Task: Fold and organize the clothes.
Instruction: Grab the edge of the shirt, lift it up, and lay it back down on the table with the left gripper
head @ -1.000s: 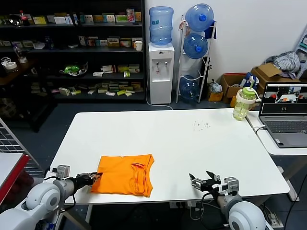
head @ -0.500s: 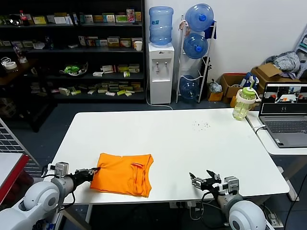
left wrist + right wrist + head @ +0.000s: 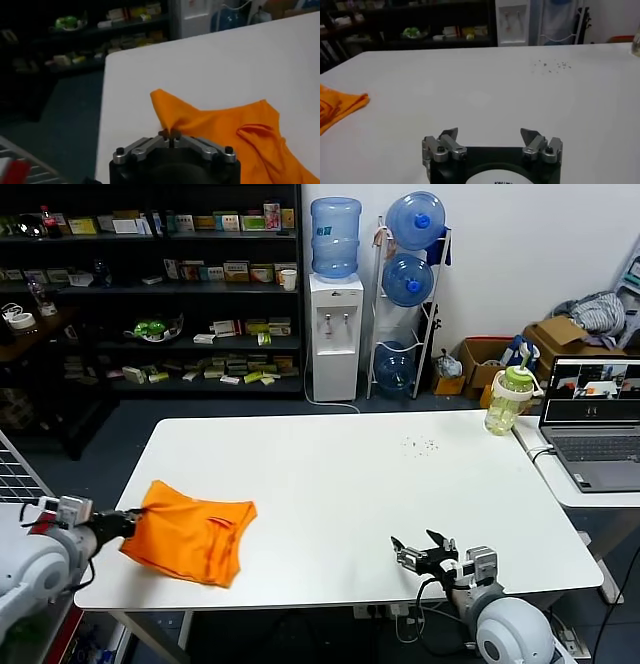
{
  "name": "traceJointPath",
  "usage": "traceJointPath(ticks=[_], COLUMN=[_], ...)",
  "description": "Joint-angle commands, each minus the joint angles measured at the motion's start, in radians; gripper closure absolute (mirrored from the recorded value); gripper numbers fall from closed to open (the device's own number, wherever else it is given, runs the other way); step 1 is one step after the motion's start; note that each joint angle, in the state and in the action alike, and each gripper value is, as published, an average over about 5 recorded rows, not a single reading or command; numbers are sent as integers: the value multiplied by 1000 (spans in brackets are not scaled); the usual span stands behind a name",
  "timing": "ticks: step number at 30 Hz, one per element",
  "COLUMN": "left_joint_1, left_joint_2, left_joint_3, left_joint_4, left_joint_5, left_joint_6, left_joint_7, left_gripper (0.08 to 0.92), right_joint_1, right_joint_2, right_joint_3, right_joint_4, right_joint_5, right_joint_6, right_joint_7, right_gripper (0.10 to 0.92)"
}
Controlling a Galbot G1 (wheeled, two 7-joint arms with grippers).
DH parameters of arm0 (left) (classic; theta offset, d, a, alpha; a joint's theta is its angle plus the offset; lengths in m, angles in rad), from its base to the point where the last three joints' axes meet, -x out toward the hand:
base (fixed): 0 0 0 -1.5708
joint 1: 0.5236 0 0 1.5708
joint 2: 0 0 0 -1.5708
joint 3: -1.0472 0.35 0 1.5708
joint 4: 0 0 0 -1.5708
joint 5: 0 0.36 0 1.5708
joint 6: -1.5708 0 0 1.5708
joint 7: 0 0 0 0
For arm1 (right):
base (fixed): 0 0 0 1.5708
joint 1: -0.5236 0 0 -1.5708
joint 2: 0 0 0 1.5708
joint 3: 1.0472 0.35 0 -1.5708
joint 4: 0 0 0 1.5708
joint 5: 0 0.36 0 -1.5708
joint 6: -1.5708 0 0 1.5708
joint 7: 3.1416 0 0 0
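The folded orange T-shirt (image 3: 190, 539) lies at the front left of the white table (image 3: 350, 474), its left edge near the table's left side. My left gripper (image 3: 128, 522) is shut on the shirt's left corner; in the left wrist view the fingertips (image 3: 170, 135) pinch a peak of the orange cloth (image 3: 225, 135). No lettering shows on the shirt. My right gripper (image 3: 420, 554) is open and empty near the table's front edge, right of centre. In the right wrist view its jaws (image 3: 490, 134) stand wide apart over bare table, and the shirt's edge (image 3: 337, 110) shows far off.
A green-capped bottle (image 3: 508, 399) and a laptop (image 3: 595, 424) stand at the back right. A water dispenser (image 3: 334, 334), a rack of water jugs (image 3: 410, 284) and dark shelves (image 3: 150, 284) lie behind the table. Small crumbs (image 3: 420, 446) dot the table's far side.
My left gripper has pulled the shirt to the left, so it now lies near the table's left edge, slightly skewed. The right gripper has stayed nearly still.
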Motion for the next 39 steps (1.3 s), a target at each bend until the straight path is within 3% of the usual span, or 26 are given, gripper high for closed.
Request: traceJointPath(ticks=[1, 31, 35, 39], left_joint_1=[9, 0, 12, -49], left_joint_2=[184, 232, 167, -13], left_joint_3=[-73, -49, -30, 54], left_joint_4=[173, 66, -39, -201], left_joint_5=[3, -13, -98, -286], left_joint_6=[-10, 27, 29, 38], left_joint_7=[16, -49, -130, -287], left_gripper=[898, 898, 898, 898], right_joint_1=[-2, -9, -22, -59], right_joint_2=[0, 19, 27, 37], right_joint_3=[6, 3, 15, 48], right_joint_4=[0, -1, 9, 27], right_joint_5=[-5, -19, -26, -40], right_joint_6=[13, 11, 6, -2], right_joint_7=[-11, -5, 0, 8], right_gripper=[203, 203, 203, 203])
